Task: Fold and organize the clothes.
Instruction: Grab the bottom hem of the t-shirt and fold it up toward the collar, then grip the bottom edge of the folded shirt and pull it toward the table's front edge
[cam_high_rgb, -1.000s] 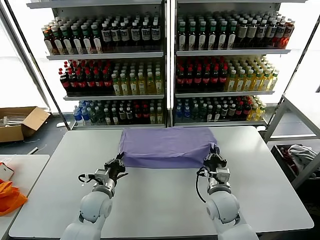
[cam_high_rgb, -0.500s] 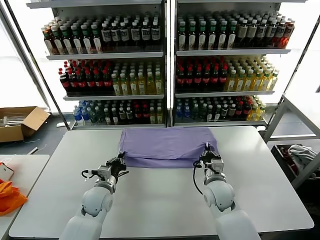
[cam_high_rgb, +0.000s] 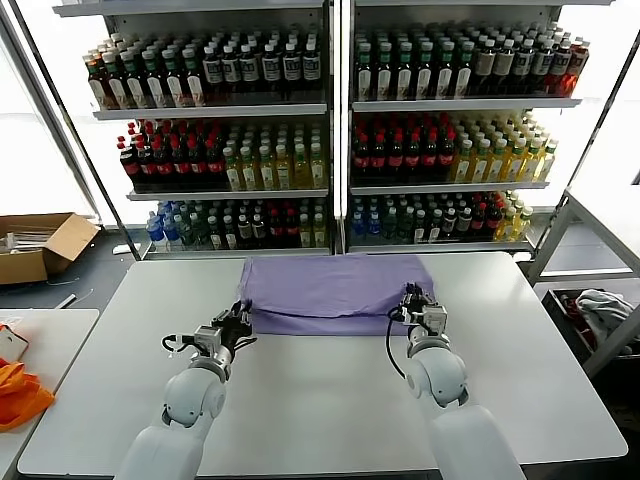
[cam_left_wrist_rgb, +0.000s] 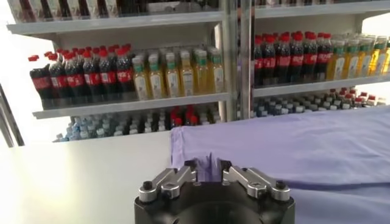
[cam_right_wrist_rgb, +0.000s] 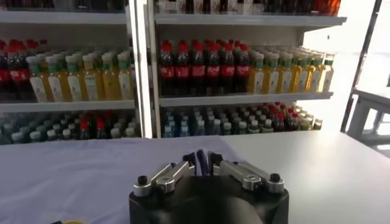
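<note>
Lavender T-shirt (cam_high_rgb: 335, 292), folded, at far centre of tabletop (cam_high_rgb: 300, 390); left pincer (cam_high_rgb: 232, 327) and right pincer (cam_high_rgb: 418, 306) at its near corners, each opening around a sliver of hem; fold laid, release under way, withdrawal judged next.

A shop-like room: shelves (cam_high_rgb: 330, 110) stocked with rows of bottled drinks (cam_high_rgb: 210, 70).

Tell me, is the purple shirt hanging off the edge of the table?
No, the purple shirt lies folded flat on the white table, reaching up to its far edge, in the head view.
</note>
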